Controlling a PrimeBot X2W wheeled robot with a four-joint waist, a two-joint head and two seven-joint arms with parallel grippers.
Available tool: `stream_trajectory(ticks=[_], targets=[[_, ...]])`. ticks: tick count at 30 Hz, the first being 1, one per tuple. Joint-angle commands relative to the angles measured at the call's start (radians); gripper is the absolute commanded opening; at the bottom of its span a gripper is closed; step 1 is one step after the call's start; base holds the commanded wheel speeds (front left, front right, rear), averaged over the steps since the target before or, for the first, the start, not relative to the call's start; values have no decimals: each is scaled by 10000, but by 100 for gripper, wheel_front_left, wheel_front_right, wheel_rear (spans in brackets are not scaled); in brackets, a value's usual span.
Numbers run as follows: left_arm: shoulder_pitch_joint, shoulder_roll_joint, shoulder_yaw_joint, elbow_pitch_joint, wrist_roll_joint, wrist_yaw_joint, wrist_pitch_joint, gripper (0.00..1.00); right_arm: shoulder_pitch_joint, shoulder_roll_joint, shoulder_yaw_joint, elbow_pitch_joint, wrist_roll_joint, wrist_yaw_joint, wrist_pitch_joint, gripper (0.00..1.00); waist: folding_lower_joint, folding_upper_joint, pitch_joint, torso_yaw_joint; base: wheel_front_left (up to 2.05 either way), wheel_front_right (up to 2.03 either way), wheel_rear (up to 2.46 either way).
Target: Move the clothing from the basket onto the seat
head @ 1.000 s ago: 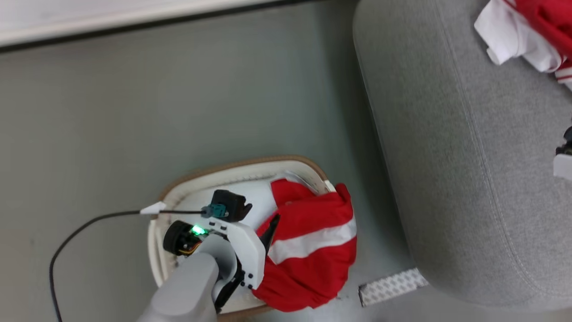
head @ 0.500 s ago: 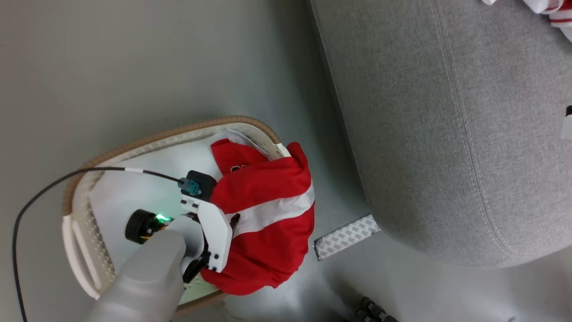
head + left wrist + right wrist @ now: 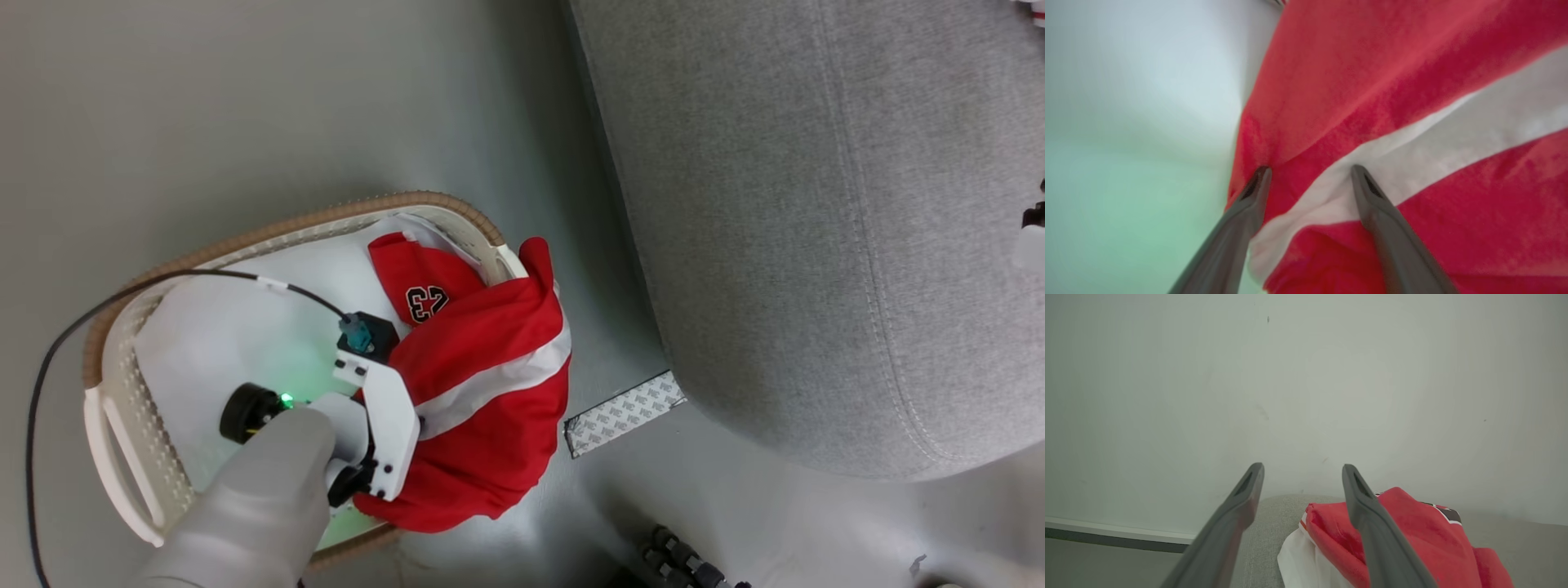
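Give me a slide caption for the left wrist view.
Open left tool pressing into the red, white-striped garment, pale lining alongside.

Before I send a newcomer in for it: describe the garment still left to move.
Beside the grey sofa seat stands a white laundry basket. Draped over its rim is the red jersey; its white stripe and black 23 set it apart.

Left end effector (image 3: 1310,168) spread, tips touching clothing (image 3: 1372,81).
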Motion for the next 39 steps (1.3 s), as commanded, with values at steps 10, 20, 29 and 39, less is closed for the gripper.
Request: stream_trajectory(ticks=[10,20,29,39], targets=[[-380,758,-1247,-939,-1270,16,470,0,1,216,110,-141,-407,-22,-15,100,-1,0,254,202,7,7,7],[-507,1284,-2119,-1508,-2276,16,-612,0,-356,495,330,120,-379,-22,-15,100,-1,0,-266,-24,0,0,0],[-177,488,-2873,-2200,-2787,16,-2721,0,221,-138,55,496,-627,-22,-15,100,-1,0,-2770,1135,0,0,0],[501,-352,-3002,-2643,-2765,16,-5397,0,1707,-893,-5,922,-485,-22,-15,100,-1,0,-5883,2620,0,0,0]])
